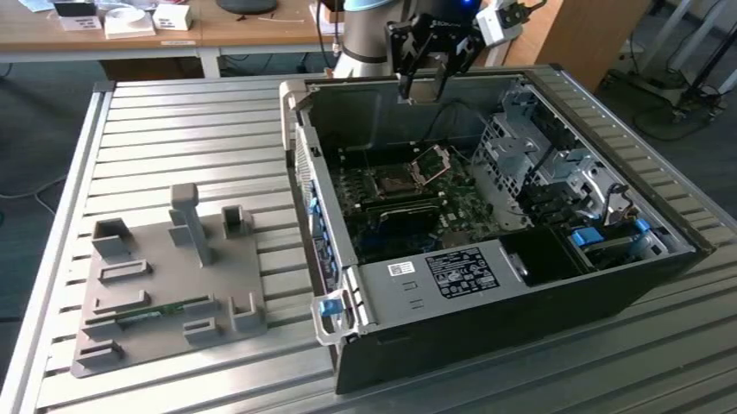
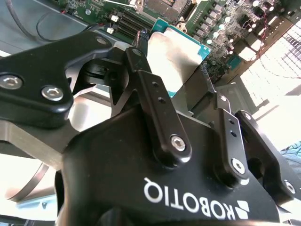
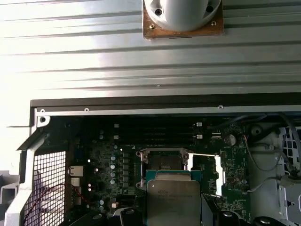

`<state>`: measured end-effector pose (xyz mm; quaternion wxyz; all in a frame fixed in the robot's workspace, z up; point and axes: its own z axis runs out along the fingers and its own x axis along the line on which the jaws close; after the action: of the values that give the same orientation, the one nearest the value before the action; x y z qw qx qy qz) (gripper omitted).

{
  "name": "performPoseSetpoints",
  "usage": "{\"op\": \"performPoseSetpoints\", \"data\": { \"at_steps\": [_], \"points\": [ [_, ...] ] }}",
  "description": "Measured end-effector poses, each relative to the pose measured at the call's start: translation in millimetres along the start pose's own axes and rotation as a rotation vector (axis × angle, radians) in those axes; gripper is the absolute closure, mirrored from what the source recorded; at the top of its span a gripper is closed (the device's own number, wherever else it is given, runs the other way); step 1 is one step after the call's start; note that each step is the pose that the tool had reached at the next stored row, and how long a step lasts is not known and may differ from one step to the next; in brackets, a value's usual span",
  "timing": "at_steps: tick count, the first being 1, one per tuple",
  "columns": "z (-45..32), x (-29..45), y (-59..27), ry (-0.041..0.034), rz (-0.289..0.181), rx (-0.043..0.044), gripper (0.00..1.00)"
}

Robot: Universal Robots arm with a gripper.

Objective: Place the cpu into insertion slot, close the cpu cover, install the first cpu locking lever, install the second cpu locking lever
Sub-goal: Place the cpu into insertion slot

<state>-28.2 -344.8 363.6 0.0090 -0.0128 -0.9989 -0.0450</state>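
My gripper (image 1: 420, 93) hangs over the back wall of the open computer case (image 1: 484, 285), above the motherboard (image 1: 403, 203). It is shut on the cpu (image 2: 178, 61), a flat square chip with a silvery top and green edge, pinched by two opposite sides between the black fingers (image 2: 155, 89). In the first wrist view the cpu (image 3: 173, 200) hovers just short of the insertion slot (image 3: 162, 162), which lies bare. The cpu cover (image 3: 222, 173), a silvery frame, stands swung open beside the slot; in the exterior view the cpu cover (image 1: 436, 159) tilts up next to the insertion slot (image 1: 395, 183).
The case lies on a ribbed metal table (image 1: 173, 129). A drive cage (image 1: 541, 159) and cables crowd the case on the exterior view's right. A grey fixture plate (image 1: 173, 293) with posts and a memory stick (image 1: 148, 316) sits on the exterior view's left. A desk (image 1: 173, 26) stands behind.
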Motion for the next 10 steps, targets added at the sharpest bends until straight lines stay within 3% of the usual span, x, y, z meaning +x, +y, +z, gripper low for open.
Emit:
{"op": "performPoseSetpoints", "data": {
  "at_steps": [10],
  "points": [
    [10.2,-0.2,-0.9,0.0001,0.0,0.0003,0.46]
  ]
}}
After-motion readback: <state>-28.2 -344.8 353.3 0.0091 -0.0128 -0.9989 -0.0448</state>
